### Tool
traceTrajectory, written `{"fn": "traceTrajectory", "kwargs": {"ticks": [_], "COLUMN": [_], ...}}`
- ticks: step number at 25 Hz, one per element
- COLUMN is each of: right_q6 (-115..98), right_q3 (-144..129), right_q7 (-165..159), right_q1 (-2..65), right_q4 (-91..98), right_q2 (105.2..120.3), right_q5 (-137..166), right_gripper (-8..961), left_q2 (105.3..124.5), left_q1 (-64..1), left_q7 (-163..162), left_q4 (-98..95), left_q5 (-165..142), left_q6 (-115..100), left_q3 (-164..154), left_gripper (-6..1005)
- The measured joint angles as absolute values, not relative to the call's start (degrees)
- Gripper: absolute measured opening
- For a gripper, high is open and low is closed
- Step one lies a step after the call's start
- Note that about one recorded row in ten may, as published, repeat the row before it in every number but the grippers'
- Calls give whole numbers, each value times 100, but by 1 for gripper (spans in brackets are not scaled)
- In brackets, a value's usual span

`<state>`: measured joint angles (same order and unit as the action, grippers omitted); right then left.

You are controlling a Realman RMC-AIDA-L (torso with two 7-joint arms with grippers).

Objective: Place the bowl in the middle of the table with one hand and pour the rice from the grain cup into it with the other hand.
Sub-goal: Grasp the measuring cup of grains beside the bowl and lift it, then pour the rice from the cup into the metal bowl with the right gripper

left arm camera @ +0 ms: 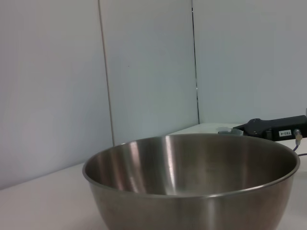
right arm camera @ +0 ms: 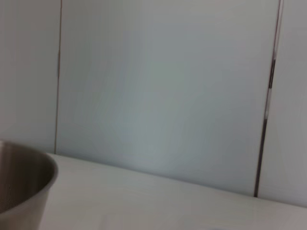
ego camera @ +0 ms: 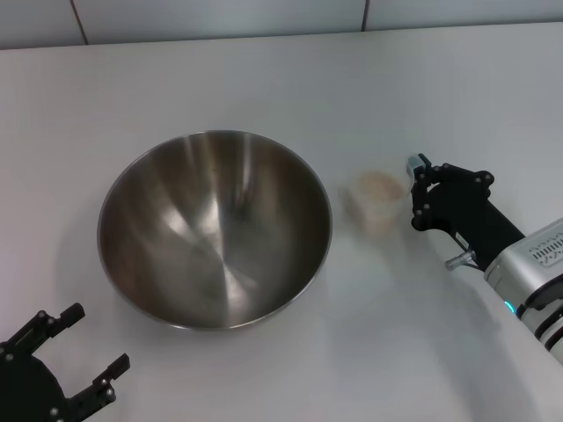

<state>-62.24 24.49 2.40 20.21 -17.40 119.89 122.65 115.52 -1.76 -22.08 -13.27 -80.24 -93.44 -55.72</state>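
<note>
The steel bowl [ego camera: 215,227] stands empty on the table [ego camera: 264,79], a little left of the middle. It fills the lower part of the left wrist view [left arm camera: 192,187], and its rim shows in the right wrist view [right arm camera: 24,179]. The clear grain cup [ego camera: 379,204] stands upright just right of the bowl, with rice [ego camera: 380,185] inside. My right gripper [ego camera: 413,194] is nearly closed at the cup's right side, fingers pointing at it and not around it. It also shows beyond the bowl [left arm camera: 273,129]. My left gripper [ego camera: 97,336] is open and empty near the front left corner, apart from the bowl.
A tiled wall [ego camera: 220,18] runs along the table's far edge. White tabletop stretches behind the bowl and along the front right [ego camera: 369,352].
</note>
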Motion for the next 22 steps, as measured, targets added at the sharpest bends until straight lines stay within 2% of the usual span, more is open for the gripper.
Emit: {"fn": "traceTrajectory", "kwargs": {"ticks": [2,13,22], "right_q6": [-6469,-7782,-8147], "right_q3": [2486,2427,2335], "right_q7": [243,519,2724], "right_q1": [1964,1834,2008], "right_q4": [-1755,-1840,-2641], "right_q2": [11989,11984,11972], "right_q5": [12247,12261,12534], "right_gripper": [13,5,4], "left_q2": [11543,11526,11521], "left_q1": [-186,-194,-193], "left_q7": [-2245,-2249,-2316], "left_q4": [-1329,-1337,-1349], "left_q5": [-8024,-8024,-8024], "left_q6": [-9347,-9360,-9332], "left_q3": [-5579,-5582,-5581], "left_gripper": [802,802,802]}}
